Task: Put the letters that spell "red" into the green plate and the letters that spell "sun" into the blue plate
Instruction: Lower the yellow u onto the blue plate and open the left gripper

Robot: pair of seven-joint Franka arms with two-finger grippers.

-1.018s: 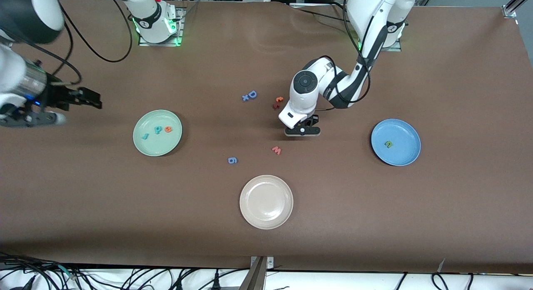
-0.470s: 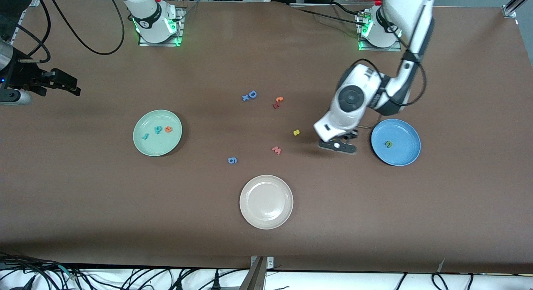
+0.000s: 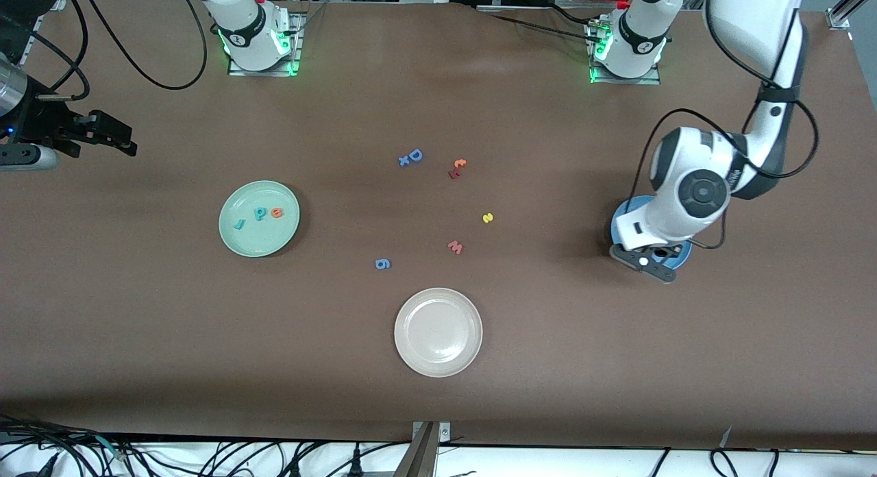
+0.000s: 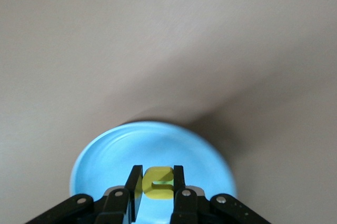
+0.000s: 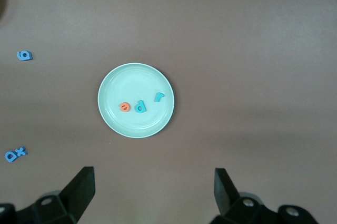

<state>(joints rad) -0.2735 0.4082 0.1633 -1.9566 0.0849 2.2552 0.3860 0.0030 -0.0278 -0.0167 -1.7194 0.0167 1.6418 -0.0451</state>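
The left gripper (image 3: 651, 261) hangs over the blue plate (image 3: 625, 216). Its jaws are closed on a small yellow letter (image 4: 158, 183), seen in the left wrist view with the blue plate right under it. Which yellow letter it is cannot be told. The arm hides most of the blue plate in the front view, so what lies in the plate cannot be seen.

A second yellow letter (image 3: 487, 218) lies flat on the bare bench, well apart from the blue plate, toward the middle of the bench.

The green plate (image 3: 236, 240) sits well apart from the blue plate, toward the right arm's end of the bench. In it lie the teal "r" (image 3: 238, 224), the teal "d" (image 3: 260, 214) and the orange "e" (image 3: 276, 212), side by side in a row.

The right gripper (image 3: 103, 140) waits up in the air near the right arm's end of the bench, with its jaws wide open and nothing in them.

Between the two plates lie a red "w" (image 3: 455, 247), a blue "6" (image 3: 383, 263), a blue "D" (image 3: 414, 155) with a small blue "x" (image 3: 403, 161) touching it, and an orange-and-red letter pair (image 3: 457, 168). A beige plate (image 3: 418, 312) sits nearer to the front camera than the blue plate, toward the middle of the bench.
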